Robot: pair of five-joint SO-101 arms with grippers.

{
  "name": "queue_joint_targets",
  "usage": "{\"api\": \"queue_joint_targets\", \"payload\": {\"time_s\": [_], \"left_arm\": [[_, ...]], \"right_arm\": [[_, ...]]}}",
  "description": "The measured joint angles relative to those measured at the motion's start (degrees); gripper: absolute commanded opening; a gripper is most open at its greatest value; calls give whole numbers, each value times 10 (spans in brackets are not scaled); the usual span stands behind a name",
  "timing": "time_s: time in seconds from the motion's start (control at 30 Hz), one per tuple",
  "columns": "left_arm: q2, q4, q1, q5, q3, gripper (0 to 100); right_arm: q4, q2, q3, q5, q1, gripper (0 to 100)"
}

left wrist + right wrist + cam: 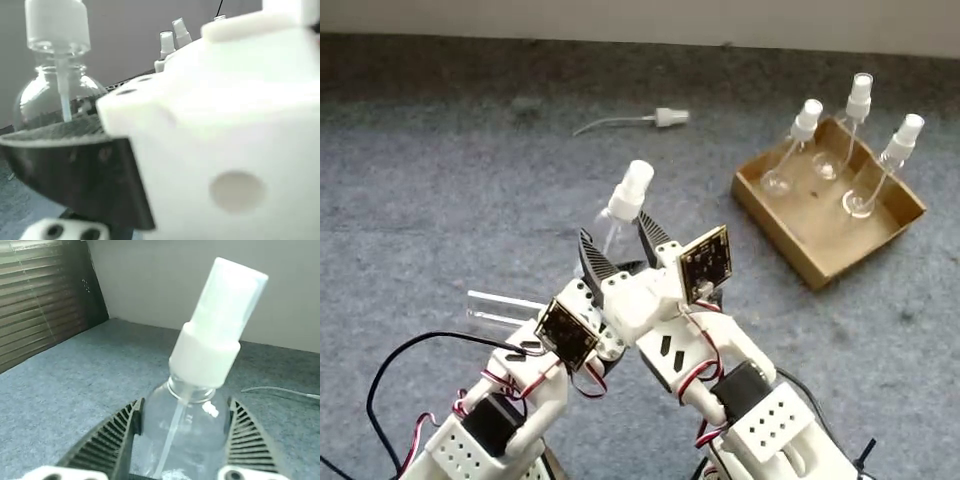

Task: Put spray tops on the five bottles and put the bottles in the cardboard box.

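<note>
**Bottle in the right pincer, three more standing in the box**

We see a clear bottle [614, 238] in front of the two arms, well to the left of the cardboard box [760, 212] in the high view. The right pincer [185, 410] is clenched on it, with one black ribbed finger [107, 440] pressed against each side of the round body. A white spray top [215, 325] sits on the bottle's neck, leaning to one side, and its thin dip tube runs down inside the glass. We cannot tell whether the bottle's base touches the grey surface [440, 200].

The left pincer [588, 298] lies close against the right arm's white housing, just beside the held bottle. We cannot tell whether it is released or clenched.

Three bottles [777, 182] stand upright in the cardboard box, each with a spray top on, spaced apart along its far side. The box lies flat on the surface at the right of the high view.

A loose spray top [670, 117] lies on its side on the surface beyond the arms, its long tube trailing away from the box. A clear plastic piece [505, 306] lies flat near the left arm.
</note>
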Motion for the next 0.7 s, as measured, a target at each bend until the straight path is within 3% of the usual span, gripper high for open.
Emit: {"api": "queue_joint_targets", "payload": {"time_s": [0.3, 0.57, 0.7], "left_arm": [[0, 0, -38, 3, 0, 27], [0, 0, -43, 1, 0, 27], [0, 0, -44, -3, 0, 27]], "right_arm": [[131, -2, -76, 0, -3, 199], [137, -2, -84, 2, -4, 199], [139, -2, -84, 41, 21, 199]]}}
